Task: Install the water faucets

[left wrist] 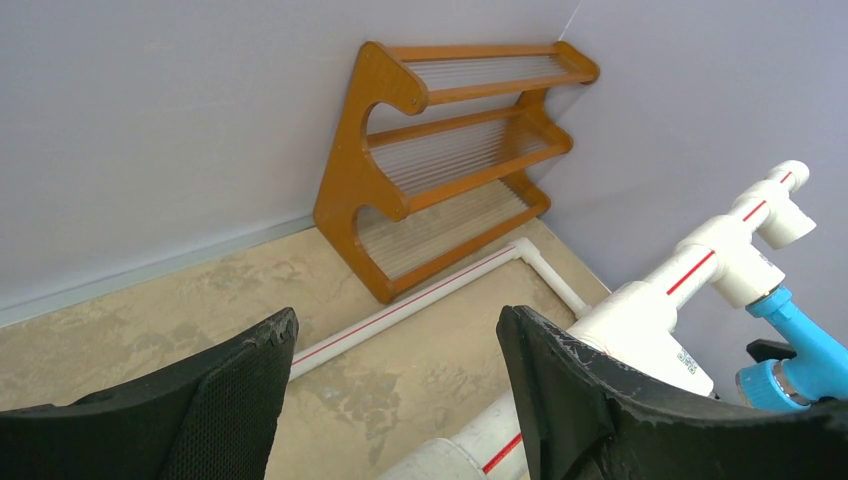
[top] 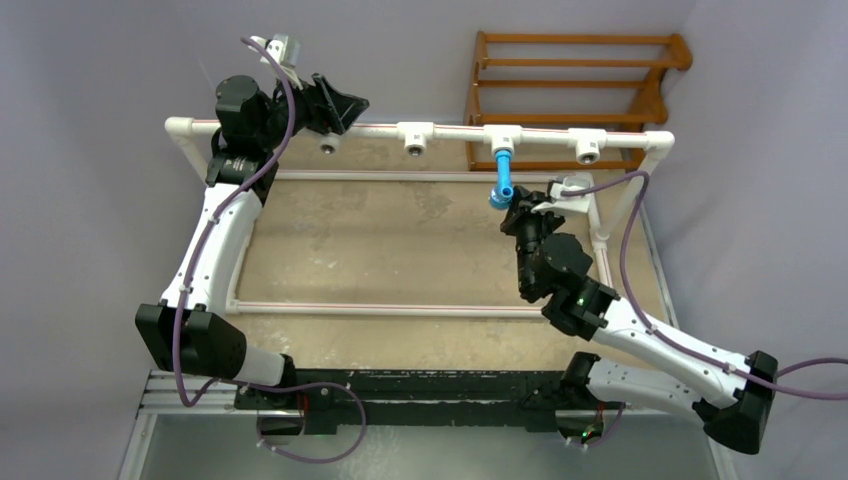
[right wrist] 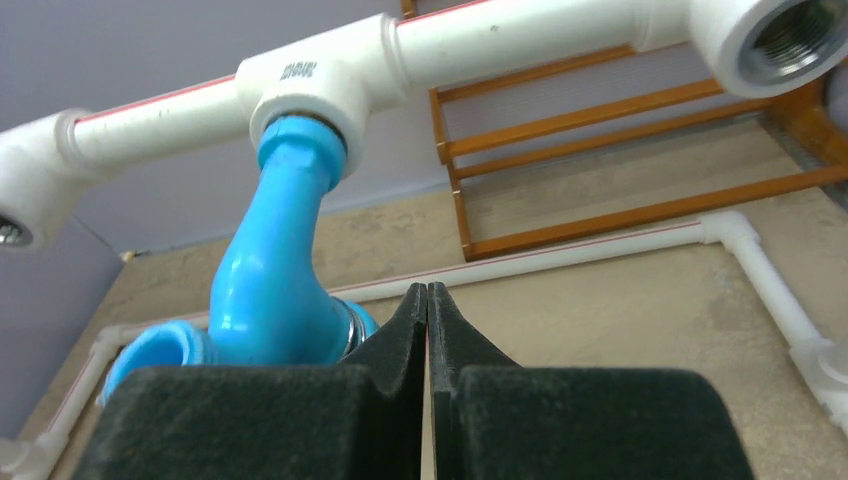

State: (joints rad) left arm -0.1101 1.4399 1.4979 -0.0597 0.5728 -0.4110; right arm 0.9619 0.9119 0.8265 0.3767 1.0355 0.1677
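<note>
Tap: the small bright blue plastic tap with a bent spout (right wrist: 262, 280) hangs just left of the right pincer (right wrist: 428, 300). Its neck is entered in the socket of a white plastic pipe tee (right wrist: 310, 80) above the pincer tips.
Right pincer: the fingers are pressed together with nothing between them. The tips sit right beside the tap's silvery ring, possibly touching it, though the close view does not settle that.
Left pincer: the left pincer (left wrist: 398, 320) is spread wide and empty, high over the mottled beige worktop (left wrist: 200, 290). The blue tap is well off to its right, at the picture's edge.
Step in hand: I judge this to be the seating of the tap in its tee. The closed fingers look placed to push or turn the body rather than carry it.
Next move: it likely calls for pressing sideways on the bent body to turn the thread home. The push should stay light enough that the white pipe rail (top: 460, 131) does not flex.
Other sockets: an open white tee with a dark threaded bore (right wrist: 775, 35) lies up and to the right of the right pincer, with no tap in it.
Hidden: the thread is inside the tee, so how deep it sits cannot be told. The tap's top knob is not clearly seen. No second tap shows in any view.
Background: an orange-brown wooden slatted rack (left wrist: 345, 170) stands beyond both pincers against the wall.
</note>
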